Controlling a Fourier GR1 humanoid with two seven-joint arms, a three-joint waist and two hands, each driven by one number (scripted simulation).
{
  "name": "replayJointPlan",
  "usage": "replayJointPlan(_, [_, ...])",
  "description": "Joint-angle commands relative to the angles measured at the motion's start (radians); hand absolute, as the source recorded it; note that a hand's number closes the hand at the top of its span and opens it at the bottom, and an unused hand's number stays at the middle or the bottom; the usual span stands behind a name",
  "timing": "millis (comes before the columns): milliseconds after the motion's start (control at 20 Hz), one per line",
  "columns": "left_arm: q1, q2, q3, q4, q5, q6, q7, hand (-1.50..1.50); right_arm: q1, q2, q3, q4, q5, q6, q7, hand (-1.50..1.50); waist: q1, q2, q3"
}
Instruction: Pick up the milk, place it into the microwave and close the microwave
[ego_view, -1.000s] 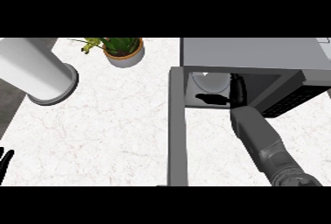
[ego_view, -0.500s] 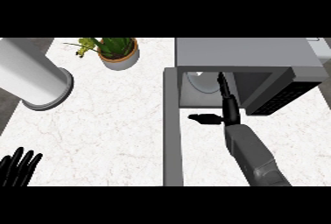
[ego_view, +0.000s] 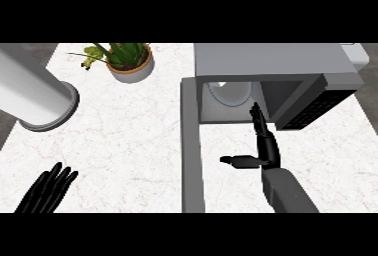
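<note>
**Right hand flat-fingered before the open microwave**

Right hand (ego_view: 264, 145): lower right of centre, on a grey forearm rising from the bottom edge. Fingers straight and together, pointing up the frame toward the microwave's opening; thumb stuck out to the left. Released, holding nothing. Fingertips reach just past the cavity's front edge.

Left hand (ego_view: 48, 192): lower left corner, fingers straight and slightly spread, pointing up and to the right. Released, holding nothing, resting over the table near the frame's edge.

Microwave (ego_view: 273, 62): upper right, grey top, cavity open toward the bottom of the frame. Dark control panel at its right side, angled.

Microwave door (ego_view: 191, 150): swung open, seen edge-on as a long grey strip running from the cavity's left side down to the bottom edge, left of the right hand.

Glass turntable: pale rounded shape lying flat inside the cavity, at its left half, above and left of the right fingertips, apart from them.

Table (ego_view: 125, 135): white marbled surface across the frame.

Potted plant (ego_view: 127, 60): upper centre-left, green leaves in a light grey pot with an orange-brown rim.

Grey cylinder (ego_view: 33, 95): upper left, lying tilted, dark grey rim toward the centre.
</note>
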Motion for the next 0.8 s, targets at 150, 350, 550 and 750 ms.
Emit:
replayJointPlan(150, [-0.080,-0.011,-0.160,0.005,-0.141,0.087,0.027,1.50,0.280,-0.012,0.050,-0.328,-0.057,0.118,0.041,-1.50,-0.015,0.001,-0.001])
replayJointPlan(350, [-0.101,-0.011,-0.209,0.001,-0.177,0.111,0.048,1.50,0.457,-0.074,0.064,-0.599,-0.110,0.179,0.113,1.50,-0.006,0.003,0.000])
replayJointPlan(550, [-0.242,-0.011,-0.263,0.060,-0.244,0.187,0.122,1.50,0.565,-0.131,0.052,-0.777,-0.162,0.230,0.198,-1.50,0.003,0.008,0.000])
replayJointPlan(750, [-0.305,-0.011,-0.425,0.129,-0.350,0.340,0.076,1.50,0.647,-0.145,0.020,-0.909,-0.212,0.215,0.263,-1.50,0.008,0.009,0.001])
